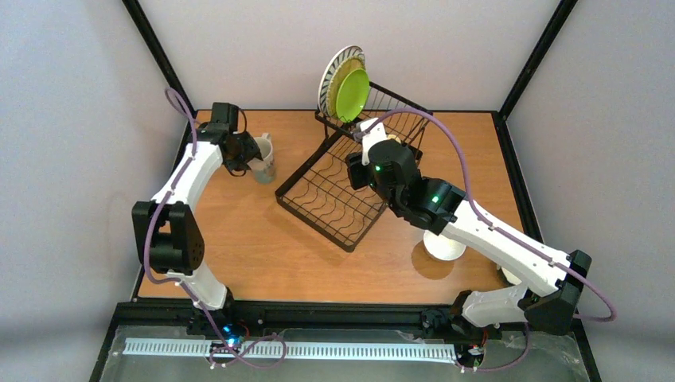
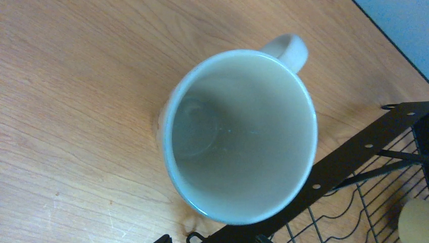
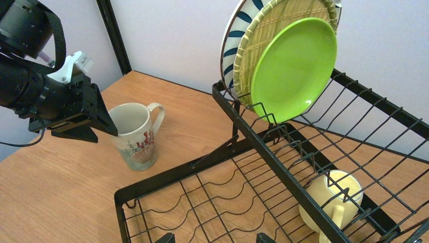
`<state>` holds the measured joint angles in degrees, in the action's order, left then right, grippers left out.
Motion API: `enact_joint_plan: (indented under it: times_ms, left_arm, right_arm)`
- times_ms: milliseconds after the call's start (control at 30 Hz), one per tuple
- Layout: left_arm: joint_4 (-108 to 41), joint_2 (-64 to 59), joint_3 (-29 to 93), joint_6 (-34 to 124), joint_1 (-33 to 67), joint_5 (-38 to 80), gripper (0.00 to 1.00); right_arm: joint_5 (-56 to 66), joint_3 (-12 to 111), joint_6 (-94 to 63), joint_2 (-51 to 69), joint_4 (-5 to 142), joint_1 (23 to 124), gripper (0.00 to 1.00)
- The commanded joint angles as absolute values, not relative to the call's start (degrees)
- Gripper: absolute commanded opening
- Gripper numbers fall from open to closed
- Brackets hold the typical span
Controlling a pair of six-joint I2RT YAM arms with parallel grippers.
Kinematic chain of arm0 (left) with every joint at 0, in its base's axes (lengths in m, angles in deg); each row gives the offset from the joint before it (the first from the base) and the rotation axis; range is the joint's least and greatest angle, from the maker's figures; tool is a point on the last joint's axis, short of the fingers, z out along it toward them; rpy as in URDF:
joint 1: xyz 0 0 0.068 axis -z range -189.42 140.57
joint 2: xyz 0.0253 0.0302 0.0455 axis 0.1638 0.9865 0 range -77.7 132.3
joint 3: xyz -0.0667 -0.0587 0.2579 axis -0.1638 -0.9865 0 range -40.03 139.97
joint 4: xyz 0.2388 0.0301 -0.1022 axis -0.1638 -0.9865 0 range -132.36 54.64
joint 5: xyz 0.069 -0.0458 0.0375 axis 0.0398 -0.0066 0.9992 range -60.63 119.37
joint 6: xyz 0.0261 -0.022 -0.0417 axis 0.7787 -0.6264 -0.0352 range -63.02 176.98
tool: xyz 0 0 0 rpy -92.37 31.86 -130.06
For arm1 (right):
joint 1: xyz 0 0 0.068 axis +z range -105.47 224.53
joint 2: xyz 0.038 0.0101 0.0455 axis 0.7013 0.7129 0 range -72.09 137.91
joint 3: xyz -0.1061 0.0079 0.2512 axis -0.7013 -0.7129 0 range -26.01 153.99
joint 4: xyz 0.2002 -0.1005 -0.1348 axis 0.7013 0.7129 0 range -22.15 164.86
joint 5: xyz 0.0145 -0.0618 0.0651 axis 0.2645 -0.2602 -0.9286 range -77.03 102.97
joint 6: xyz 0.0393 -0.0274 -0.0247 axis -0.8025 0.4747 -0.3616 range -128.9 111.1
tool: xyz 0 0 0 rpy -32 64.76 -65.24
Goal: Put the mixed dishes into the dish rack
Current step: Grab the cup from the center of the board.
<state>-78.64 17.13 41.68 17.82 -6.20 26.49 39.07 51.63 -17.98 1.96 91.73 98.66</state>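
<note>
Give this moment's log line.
left end effector: open, by floral mug | right end effector: open, over dish rack | racked: striped plate, bamboo plate, lime-green plate, yellow mug

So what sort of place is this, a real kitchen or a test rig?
Most likely a lab test cell, not a kitchen: a wooden table boxed in by plain pale walls and black corner posts, with just a dish rack and some plates, mugs and other dishware set out.

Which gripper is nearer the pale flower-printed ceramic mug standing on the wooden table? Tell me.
Left. The left gripper hovers just over the rim of the pale flower-printed ceramic mug; the right gripper is off over the black wire dish rack, apart from the mug.
</note>
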Motion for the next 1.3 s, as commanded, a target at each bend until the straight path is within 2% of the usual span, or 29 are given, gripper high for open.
enact_joint_plan:
  times_ms: [0,667,867,1033,1267]
  left_arm:
    - [-78.6,19.2,44.1,18.7,-7.6,26.2,0.92]
    - [-79.2,24.2,47.9,18.8,-8.6,27.3,0.91]
    - [-78.0,25.8,46.0,19.5,-8.5,27.3,0.88]
    - [-77.0,27.6,44.2,20.2,-8.6,26.5,0.76]
    - [-77.0,30.0,43.5,21.0,-8.5,25.9,0.39]
  right_arm:
    - [38.5,49.8,-18.1,-0.1,91.3,98.2,0.93]
    - [37.8,48.5,-18.1,-0.5,91.2,98.1,0.93]
    - [37.8,48.7,-17.8,-0.2,91.1,98.1,0.93]
    - [37.8,48.8,-17.5,0.1,90.9,98.1,0.93]
    - [37.2,48.8,-17.5,0.4,90.4,98.0,0.93]
